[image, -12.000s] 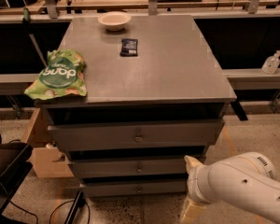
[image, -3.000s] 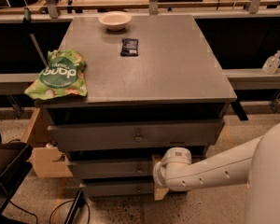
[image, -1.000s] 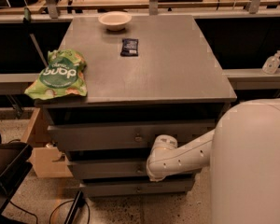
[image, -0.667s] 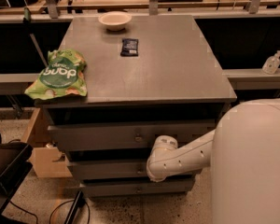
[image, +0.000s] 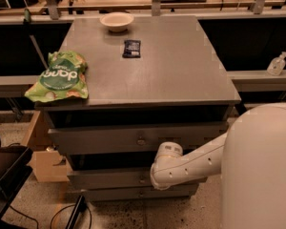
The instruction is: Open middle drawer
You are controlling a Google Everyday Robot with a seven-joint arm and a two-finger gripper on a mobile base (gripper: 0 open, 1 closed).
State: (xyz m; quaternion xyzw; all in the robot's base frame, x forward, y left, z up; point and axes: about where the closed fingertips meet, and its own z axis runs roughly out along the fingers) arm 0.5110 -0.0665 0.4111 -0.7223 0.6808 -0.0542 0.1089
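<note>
Sitting between two other grey drawers, the middle drawer point(image: 107, 179) has its small round knob point(image: 143, 179) just left of the gripper point(image: 154, 175), which hangs at the end of the white arm point(image: 200, 161) against the drawer's front. Whether the gripper is spread or closed cannot be told. The top drawer point(image: 133, 138) lies just above the gripper and the bottom drawer point(image: 133, 193) just below it. Far above on the cabinet top point(image: 181, 75) sit a dark packet point(image: 131, 48) and a bowl point(image: 116, 21), with a green chip bag point(image: 59, 76) up to the gripper's left.

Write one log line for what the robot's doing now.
task: open middle drawer | gripper: at its front, near knob | tabletop: green bag, bowl
</note>
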